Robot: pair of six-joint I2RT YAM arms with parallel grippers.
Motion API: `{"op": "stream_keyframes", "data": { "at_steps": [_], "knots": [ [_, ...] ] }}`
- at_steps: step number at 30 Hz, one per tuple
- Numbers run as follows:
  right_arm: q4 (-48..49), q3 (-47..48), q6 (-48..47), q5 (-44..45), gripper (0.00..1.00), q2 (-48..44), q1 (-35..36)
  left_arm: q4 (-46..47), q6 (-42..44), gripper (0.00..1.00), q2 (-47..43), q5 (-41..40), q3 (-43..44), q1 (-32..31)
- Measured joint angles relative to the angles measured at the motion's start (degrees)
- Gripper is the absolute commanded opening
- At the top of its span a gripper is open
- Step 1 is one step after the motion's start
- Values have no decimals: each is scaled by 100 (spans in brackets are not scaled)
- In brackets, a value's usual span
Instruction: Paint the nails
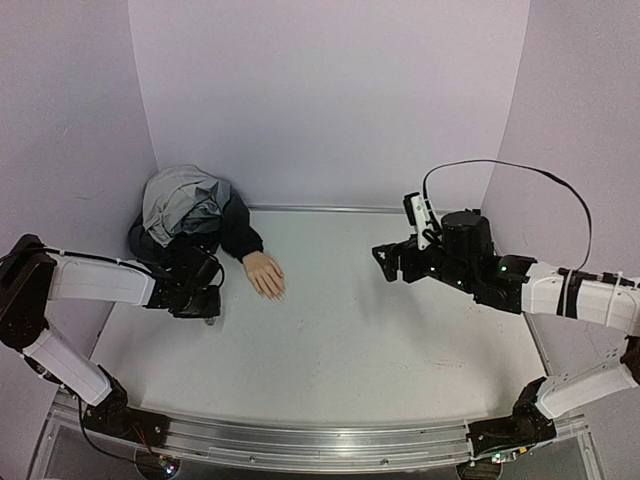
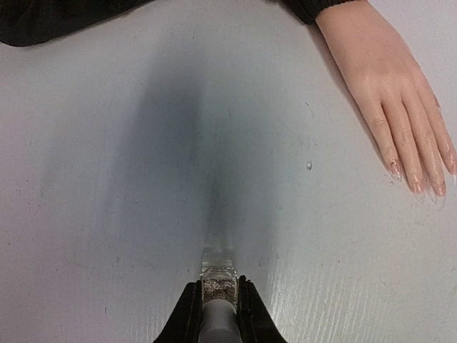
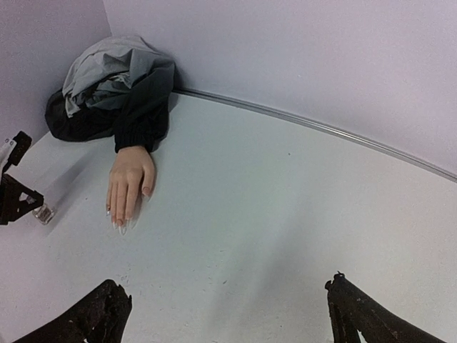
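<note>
A pale peach mannequin hand [image 1: 265, 273] lies palm down on the white table, coming out of a dark jacket sleeve [image 1: 240, 232]. Its nails [image 2: 418, 186] are long and clear, and they also show in the right wrist view as nails [image 3: 118, 225]. My left gripper [image 2: 218, 304] is shut on a small clear bottle [image 2: 218, 284] of glittery polish with a pale cap, standing on the table to the left of the hand [image 2: 389, 78]. My right gripper [image 3: 228, 314] hangs open and empty over the table's right half, far from the hand [image 3: 128, 179].
A bundled grey and black jacket [image 1: 185, 205] fills the back left corner. Lilac walls [image 1: 330, 90] close the table at the back and both sides. The left gripper [image 1: 205, 305] sits low beside the sleeve; the right gripper [image 1: 385, 262] points toward the hand.
</note>
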Motion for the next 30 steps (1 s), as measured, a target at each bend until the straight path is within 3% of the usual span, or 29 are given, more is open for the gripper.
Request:
{"op": "stream_keyframes", "data": {
  "at_steps": [2,9,12,17,21,25,30],
  "knots": [
    [15,-122,116,4,98,-190,-216,33,-66,18,0,-52,-26,0],
    [35,-546,684,-74,98,-719,-1338,-13,-179,65,-28,-129,-74,0],
    [-57,-662,802,-94,98,-887,-1714,-48,-164,74,-168,-111,-74,0],
    [-391,-669,833,-57,98,-1163,-1991,-186,122,83,-761,-55,-37,59],
    [-745,-669,713,-28,98,-1582,-2271,-166,616,85,-1569,42,70,463],
    [-953,-669,525,-205,98,-1902,-2979,197,1252,86,-2396,181,136,1228],
    [-1034,-732,433,-592,98,-1950,-3864,643,1438,90,-2420,750,236,2745]
  ]
}}
